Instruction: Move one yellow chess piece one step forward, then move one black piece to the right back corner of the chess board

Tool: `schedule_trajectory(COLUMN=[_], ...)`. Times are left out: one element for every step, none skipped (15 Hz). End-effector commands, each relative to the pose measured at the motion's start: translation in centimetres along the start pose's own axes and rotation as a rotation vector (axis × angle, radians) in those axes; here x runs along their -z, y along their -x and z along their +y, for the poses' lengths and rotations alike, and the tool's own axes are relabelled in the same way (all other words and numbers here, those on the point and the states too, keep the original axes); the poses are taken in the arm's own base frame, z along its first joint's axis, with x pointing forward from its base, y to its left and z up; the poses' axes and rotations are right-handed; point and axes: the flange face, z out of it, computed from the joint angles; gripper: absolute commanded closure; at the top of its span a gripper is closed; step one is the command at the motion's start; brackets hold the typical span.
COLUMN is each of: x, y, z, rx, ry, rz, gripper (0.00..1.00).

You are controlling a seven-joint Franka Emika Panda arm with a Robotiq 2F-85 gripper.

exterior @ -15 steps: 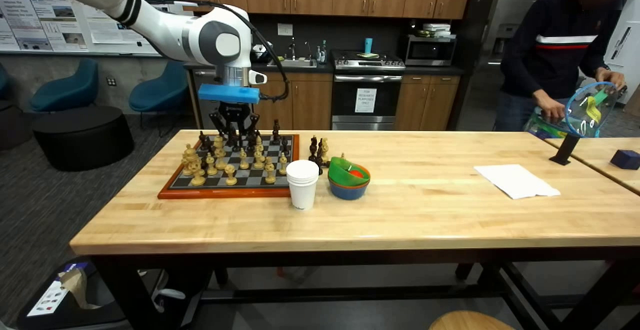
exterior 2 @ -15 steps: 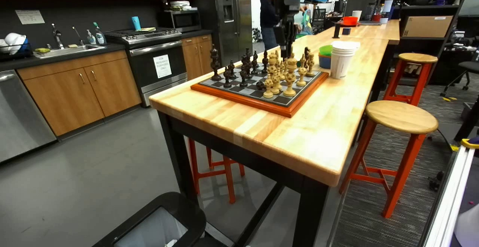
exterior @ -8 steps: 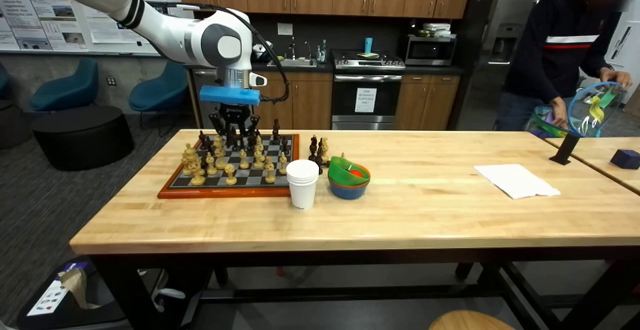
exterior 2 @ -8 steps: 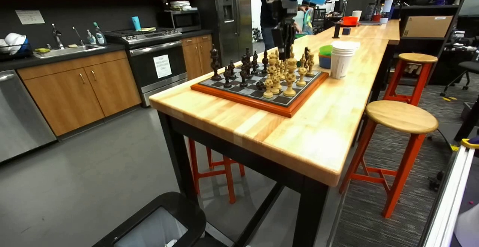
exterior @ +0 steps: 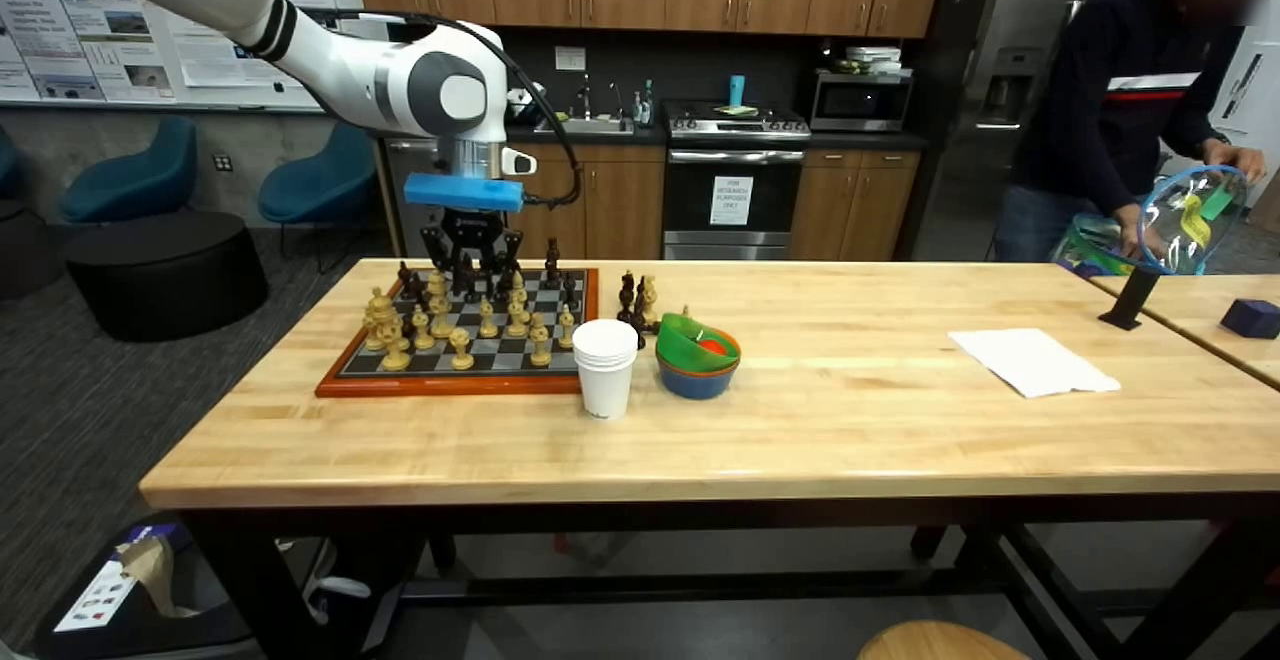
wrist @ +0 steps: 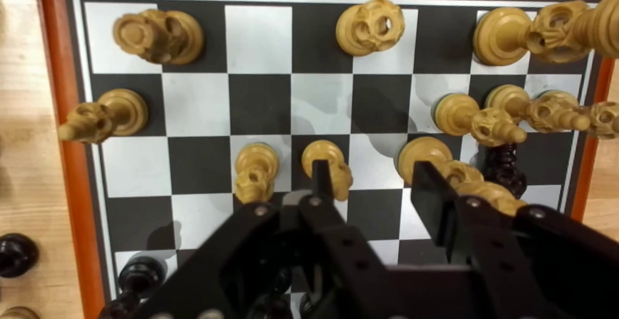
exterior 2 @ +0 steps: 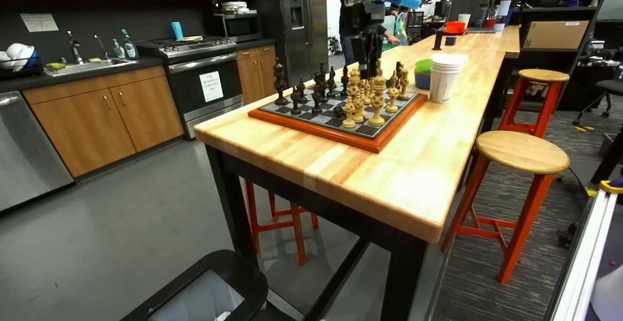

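The chess board (wrist: 75, 188), with its reddish-brown rim, fills most of the wrist view and shows in both exterior views. My gripper (wrist: 371, 174) hangs above it, fingers apart, with only bare squares between them. Behind the left fingertip stands a small yellow chess piece (wrist: 342, 181), partly covered; a taller yellow piece (wrist: 418, 154) stands behind the right one. Several more yellow pieces (exterior: 460, 350) are spread over the board. A black piece (exterior 2: 339, 111) appears tipped over among yellow ones. Other black pieces (exterior 2: 278, 81) stand upright on the opposite side, some hidden by the gripper in the wrist view.
White stacked cups (exterior: 605, 370) stand against the board's corner, with nested bowls (exterior: 695, 380) alongside. Several loose chess pieces (exterior: 628, 300) stand on the table beside the board. A white sheet (exterior: 1033, 362) lies farther along. A person (exterior: 1110, 110) is at the table's far end.
My gripper has shifted slightly, rightward in an exterior view, and sits a touch lower. Pieces on the board look unmoved. The person's hand has moved about in a clear bag.
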Motion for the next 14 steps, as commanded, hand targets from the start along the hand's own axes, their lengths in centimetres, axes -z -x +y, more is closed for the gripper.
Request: schedule_trajectory(x=[0.26,0.22,0.17,0.10,0.02,-0.05,-0.13,-0.20,-0.25,-0.22,-0.19,-0.22,-0.22,-0.17], y=[-0.52,-0.58,-0.63,-0.67,-0.72,-0.72,-0.70,-0.67,-0.65,-0.65,-0.66,-0.71,-0.77,-0.79], z=[0.58,0.68,0.75,0.83,0.95,1.01,1.09,1.16,1.20,1.25,1.28,1.25,1.21,1.17], rx=[0.017,0.017,0.018,0.021,0.023,0.024,0.023,0.022,0.022,0.021,0.021,0.022,0.023,0.024], ry=[-0.009,-0.009,-0.010,-0.011,-0.012,-0.013,-0.013,-0.013,-0.013,-0.013,-0.014,-0.014,-0.014,-0.015], rz=[-0.007,-0.007,-0.008,-0.008,-0.008,-0.009,-0.009,-0.011,-0.013,-0.012,-0.013,-0.016,-0.017,-0.019], gripper=[0.51,0.57,0.61,0.77,0.82,0.90,0.98,1.00,1.00,1.00,0.98,0.98,0.98,0.98])
